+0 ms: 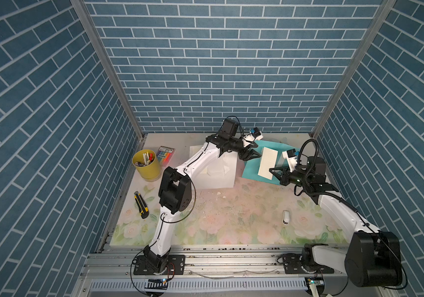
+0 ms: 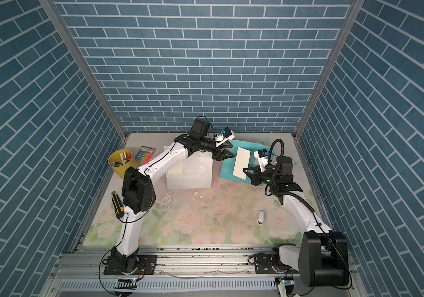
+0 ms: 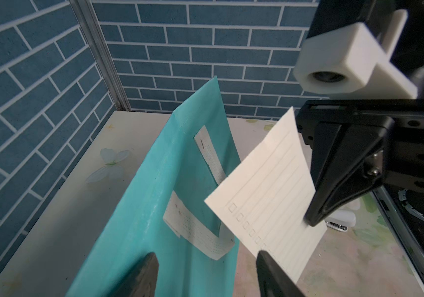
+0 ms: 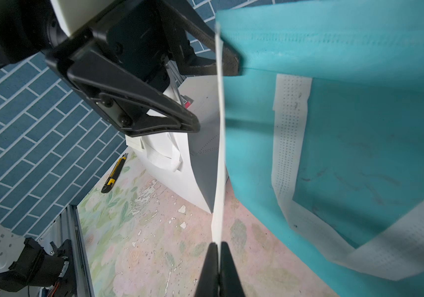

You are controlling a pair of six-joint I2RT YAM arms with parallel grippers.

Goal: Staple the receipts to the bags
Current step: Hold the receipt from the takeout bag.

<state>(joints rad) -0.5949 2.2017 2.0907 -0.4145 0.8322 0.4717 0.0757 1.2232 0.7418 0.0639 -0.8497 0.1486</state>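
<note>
Blue brick-patterned walls (image 1: 218, 64) close in a floral counter (image 1: 231, 218). The teal bag (image 1: 250, 168) stands at the counter's far right. The receipt (image 1: 267, 162) is held up to it rather than resting flat: the right wrist view shows the slip edge-on, just beside the bag's face.

The right gripper (image 4: 217, 250) has its jaws pressed together on the receipt's near end, which holds the paper straight and lined up with the bag. The left gripper (image 1: 258, 151) reaches in from the opposite side with jaws spread, one finger on each side of the slip's far end and the bag's edge. My guess is that it means to clamp both layers, freeing the right arm to fetch the stapler (image 1: 286, 217), which lies untouched and well apart, nearer the front.

The white bag (image 1: 221, 177) sits beside the teal one, under the left arm, with the other receipt (image 2: 176, 171) on it. Whether that one is stapled I cannot tell.
</note>
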